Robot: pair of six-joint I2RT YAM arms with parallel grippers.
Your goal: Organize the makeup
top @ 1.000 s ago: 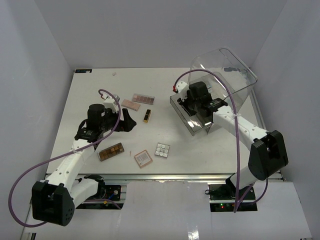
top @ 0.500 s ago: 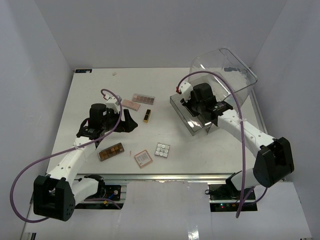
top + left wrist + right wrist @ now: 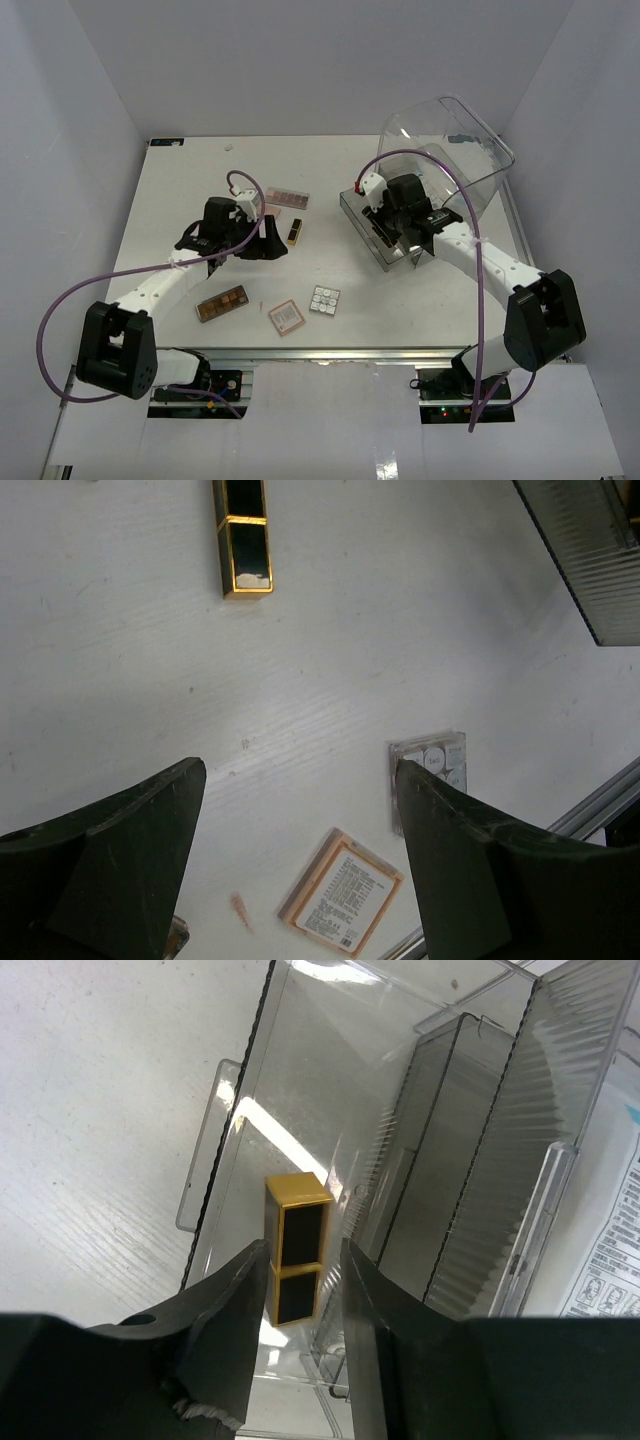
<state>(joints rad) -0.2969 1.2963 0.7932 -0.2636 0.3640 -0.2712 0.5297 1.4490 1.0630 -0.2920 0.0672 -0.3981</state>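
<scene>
My left gripper (image 3: 297,775) is open and empty above the table, also in the top view (image 3: 268,243). A black-and-gold piece (image 3: 243,540) lies just beyond it (image 3: 294,232). The pinkish square compact (image 3: 341,890) and silvery grid palette (image 3: 432,765) lie under it. In the top view the compact (image 3: 286,317), grid palette (image 3: 324,300), brown palette (image 3: 222,304) and pink palette (image 3: 287,198) lie on the table. My right gripper (image 3: 303,1260) is letting go of a second black-and-gold piece (image 3: 297,1250) over the clear box's tray (image 3: 358,222). A white-blue packet (image 3: 610,1250) sits inside the box.
The large clear box (image 3: 455,150) stands at the back right with its domed lid tipped open. Ribbed clear dividers (image 3: 470,1160) rise beside my right gripper. The table's metal front rail (image 3: 600,805) runs close to the grid palette.
</scene>
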